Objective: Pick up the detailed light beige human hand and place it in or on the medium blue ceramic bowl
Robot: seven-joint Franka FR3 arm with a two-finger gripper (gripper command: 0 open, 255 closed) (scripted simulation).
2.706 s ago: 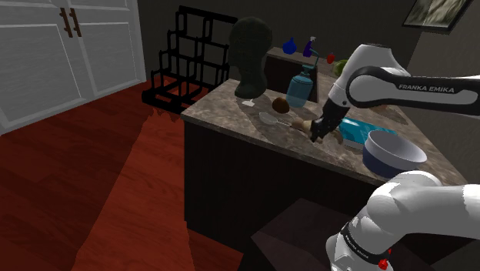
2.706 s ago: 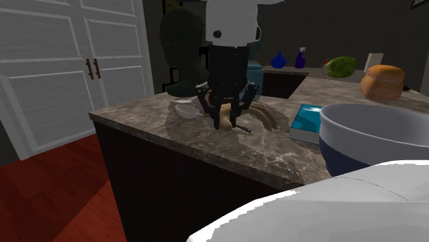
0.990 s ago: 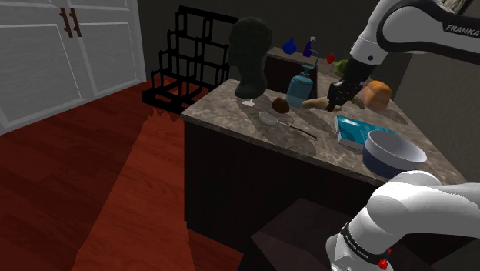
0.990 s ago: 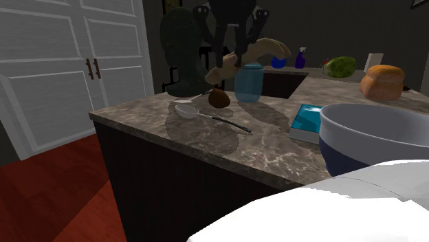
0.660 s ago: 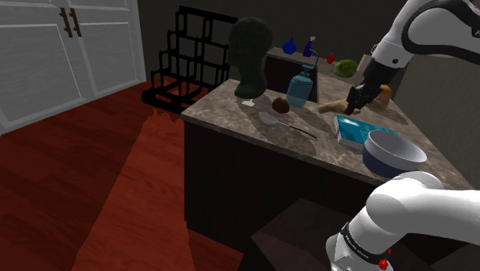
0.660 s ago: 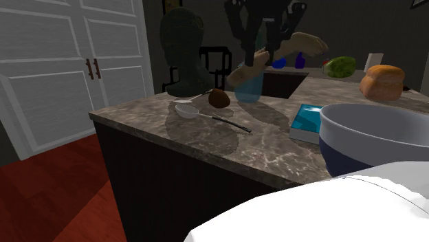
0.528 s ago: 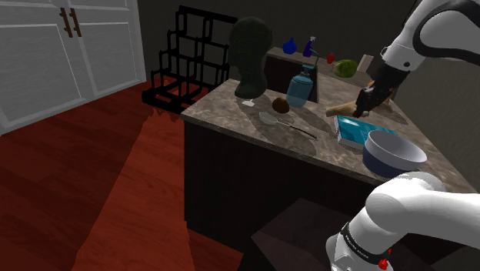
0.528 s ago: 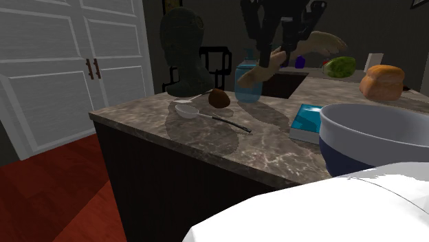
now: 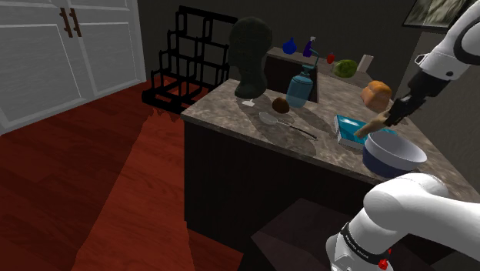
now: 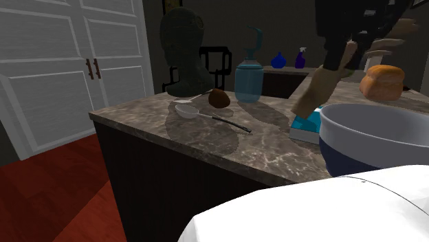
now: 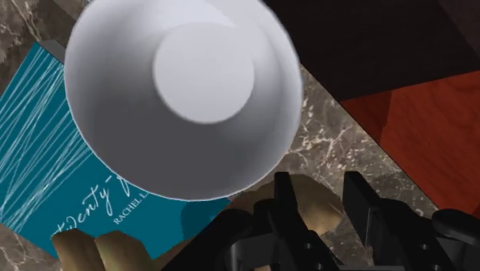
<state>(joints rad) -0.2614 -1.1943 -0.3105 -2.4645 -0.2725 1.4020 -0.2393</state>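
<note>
My gripper (image 9: 398, 112) is shut on the beige human hand (image 9: 376, 124), which hangs tilted in the air just above the far rim of the blue bowl (image 9: 393, 152). In the second exterior view the hand's forearm (image 10: 318, 84) slants down to the left, toward the teal book, below the gripper (image 10: 352, 49). The wrist view looks down into the bowl's white inside (image 11: 181, 92). There the black fingers (image 11: 285, 203) clasp the hand (image 11: 311, 206) beside the bowl's rim.
A teal book (image 9: 350, 129) lies right beside the bowl. On the marble counter (image 9: 231, 115) stand a dark mannequin head (image 9: 250, 54), a blue jar (image 9: 300, 86), a spoon (image 9: 281, 123), a brown lump (image 9: 280, 103) and a bread loaf (image 9: 376, 92). A black rack (image 9: 188, 58) stands behind.
The gripper lifted the hand off the counter and carried it toward the shoulder view's right, past the jar and over the book, then down to the bowl's rim.
</note>
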